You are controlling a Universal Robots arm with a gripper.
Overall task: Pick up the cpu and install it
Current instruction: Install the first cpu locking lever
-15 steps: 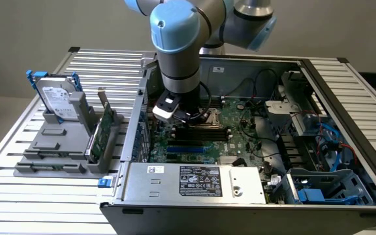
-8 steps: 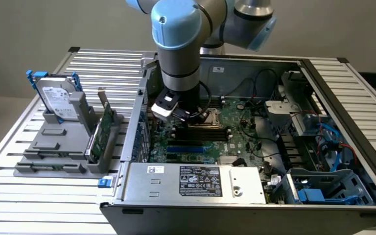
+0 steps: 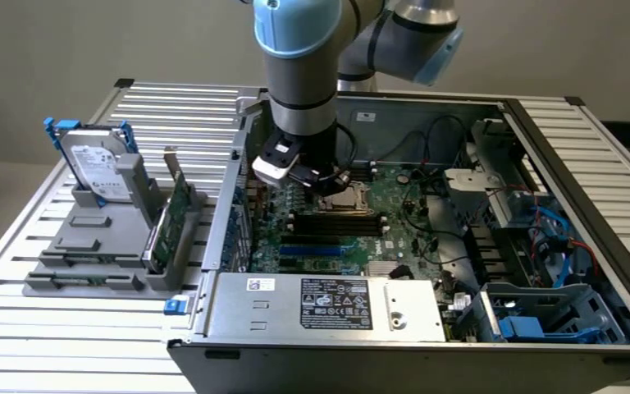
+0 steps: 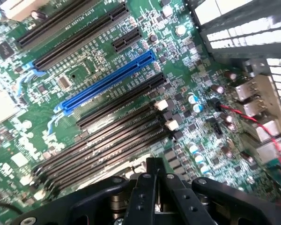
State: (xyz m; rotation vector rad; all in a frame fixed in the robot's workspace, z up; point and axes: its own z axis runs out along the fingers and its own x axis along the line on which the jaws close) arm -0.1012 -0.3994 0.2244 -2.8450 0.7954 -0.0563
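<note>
My gripper point(image 3: 317, 182) hangs low inside the open computer case, just on the exterior view's left of the square metal-framed socket point(image 3: 351, 198) on the green motherboard point(image 3: 408, 238). In the wrist view the black fingers point(image 4: 154, 165) stand shut together over the board, beside the row of black memory slots point(image 4: 107, 140), and nothing shows between them. The cpu is hidden; I cannot tell whether it lies in the socket.
A blue expansion slot point(image 4: 107, 84) and black slots cross the board. The power supply point(image 3: 326, 302) fills the case's near side, with drive cages and cables on the exterior view's right. On the exterior view's left, a grey holder point(image 3: 96, 246) carries a hard drive point(image 3: 96, 168) and a card point(image 3: 178, 217).
</note>
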